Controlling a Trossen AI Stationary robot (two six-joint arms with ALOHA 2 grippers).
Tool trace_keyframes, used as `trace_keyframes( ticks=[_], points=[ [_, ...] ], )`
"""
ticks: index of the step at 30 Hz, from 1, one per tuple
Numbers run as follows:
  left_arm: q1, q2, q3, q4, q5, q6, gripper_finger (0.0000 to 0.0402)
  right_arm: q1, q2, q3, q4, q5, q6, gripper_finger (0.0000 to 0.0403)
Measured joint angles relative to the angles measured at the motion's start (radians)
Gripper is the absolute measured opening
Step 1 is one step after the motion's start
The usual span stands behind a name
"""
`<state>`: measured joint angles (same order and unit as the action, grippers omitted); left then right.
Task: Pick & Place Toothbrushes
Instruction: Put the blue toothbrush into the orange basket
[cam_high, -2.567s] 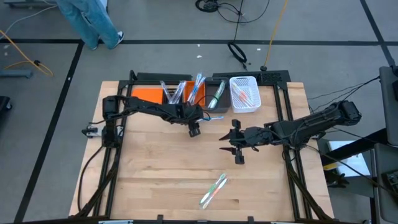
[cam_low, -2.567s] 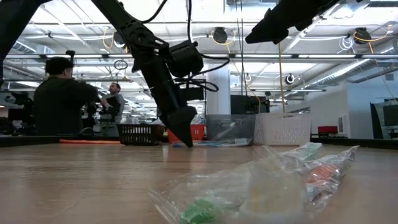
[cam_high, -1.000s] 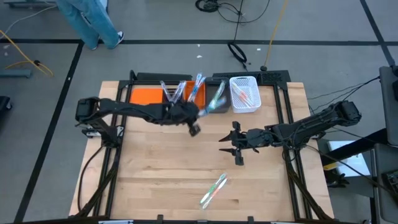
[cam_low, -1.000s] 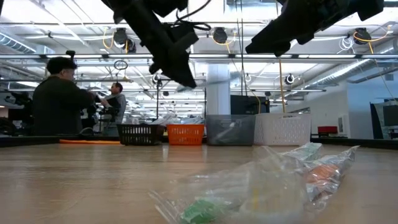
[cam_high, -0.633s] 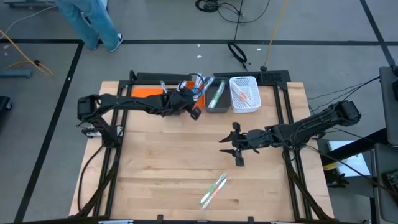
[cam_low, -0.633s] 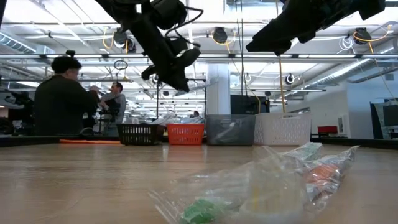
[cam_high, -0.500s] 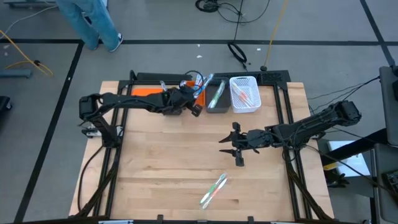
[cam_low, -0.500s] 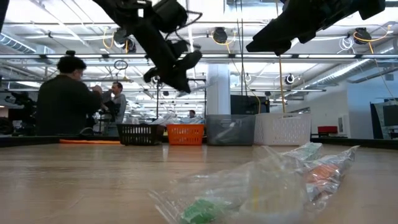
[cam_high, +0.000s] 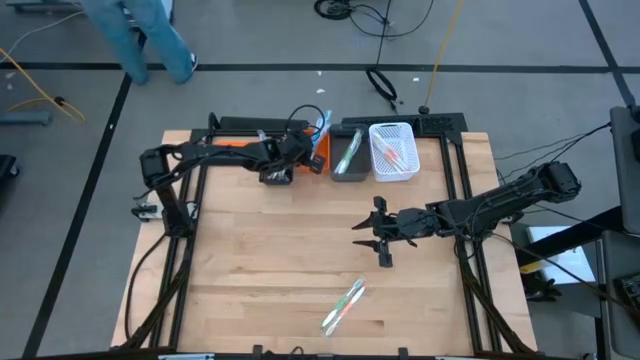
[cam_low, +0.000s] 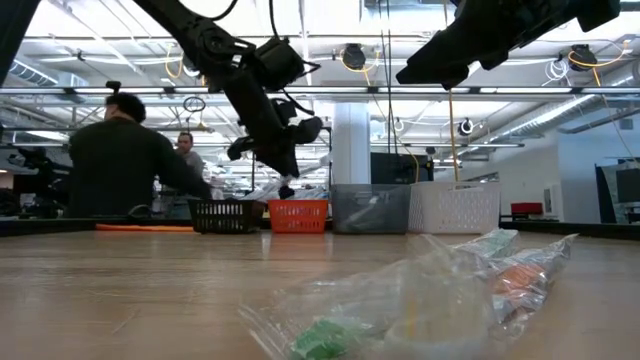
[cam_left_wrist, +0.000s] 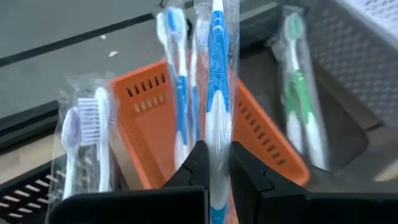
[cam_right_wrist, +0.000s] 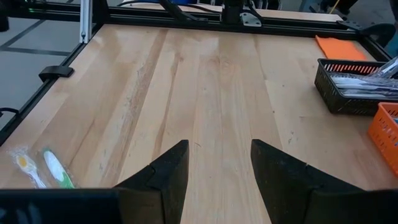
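While the left end effector (cam_left_wrist: 213, 168) hangs just above the orange bin (cam_high: 316, 152), its fingers are clamped on a blue toothbrush (cam_left_wrist: 217, 81) in a clear wrapper, the brush standing upright over that bin. Judging by this, the step in hand is dropping a blue brush among its like: other wrapped blue toothbrushes (cam_left_wrist: 178, 87) already stand in the orange bin, a green one (cam_high: 352, 152) lies in the grey bin just beside it, and orange-tinted ones (cam_high: 392, 152) lie in the white basket one place further from it. A white-bristled wrapped brush (cam_left_wrist: 93, 137) leans by the black bin on the orange bin's other side. So much of the sorting looks done. Left over, well apart from the orange bin near the counter's (cam_high: 260, 260) front edge, lies a wrapped pair, green and orange (cam_high: 343, 305). The right end effector (cam_right_wrist: 217, 162), fingers apart and empty, hovers over the middle of the counter, between the orange bin and that last pair, and seems best placed to fetch it.
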<state>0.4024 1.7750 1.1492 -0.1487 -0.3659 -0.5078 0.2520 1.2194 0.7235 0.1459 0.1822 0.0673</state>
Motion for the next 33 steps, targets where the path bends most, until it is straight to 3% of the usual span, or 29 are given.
trace_keyframes(
  ticks=[17,33],
  points=[
    [0.008,0.082,-0.001,0.027,-0.004,-0.045,0.0020,0.000,0.000,0.000,-0.007,0.000,-0.003,0.0165],
    [0.009,0.150,0.000,0.047,0.023,-0.045,0.0026,-0.002,0.000,-0.079,0.130,0.003,-0.027,0.0164]
  ],
)
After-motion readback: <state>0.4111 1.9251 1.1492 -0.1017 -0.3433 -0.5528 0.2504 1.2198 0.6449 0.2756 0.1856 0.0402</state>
